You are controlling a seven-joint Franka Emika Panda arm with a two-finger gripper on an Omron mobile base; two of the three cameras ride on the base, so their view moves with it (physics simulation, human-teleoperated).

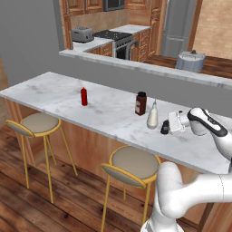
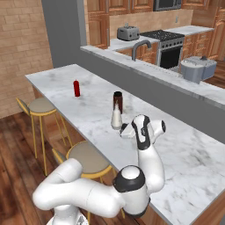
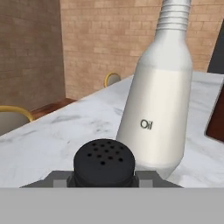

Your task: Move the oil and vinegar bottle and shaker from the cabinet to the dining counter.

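**Shaker at the dining counter, bottle standing just beside it**

I have the arm reaching low over the dining counter (image 1: 99, 113), its hand lying roughly level with the marble and pointing left in the left base view. The gripper (image 1: 166, 128) has the small black shaker (image 1: 165, 129) between its fingers; in the hand view the shaker's (image 3: 103, 162) perforated cap sits right between the two grey finger pads (image 3: 57, 178), which press against it on either side. I read that as the jaws clamped on the shaker. Whether its base rests on the marble or hangs just above it, I cannot tell.

The oil and vinegar bottle (image 1: 152, 116) stands upright on the counter just left of the shaker, and the hand view shows it (image 3: 157, 105) directly beyond the cap, with the word "Oil" on its pale body. I cannot tell if bottle and shaker touch.

A dark brown jar with a black cap (image 1: 140, 103) stands upright just beyond the bottle, on the far side. A small red bottle (image 1: 84, 96) stands well apart, farther left along the marble.

Two round-seated stools with gold legs (image 1: 131, 167) stand at the near edge of the counter. In the right base view the same row reads red bottle (image 2: 77, 88), jar (image 2: 117, 101), pale bottle (image 2: 116, 117), then gripper (image 2: 125, 130).
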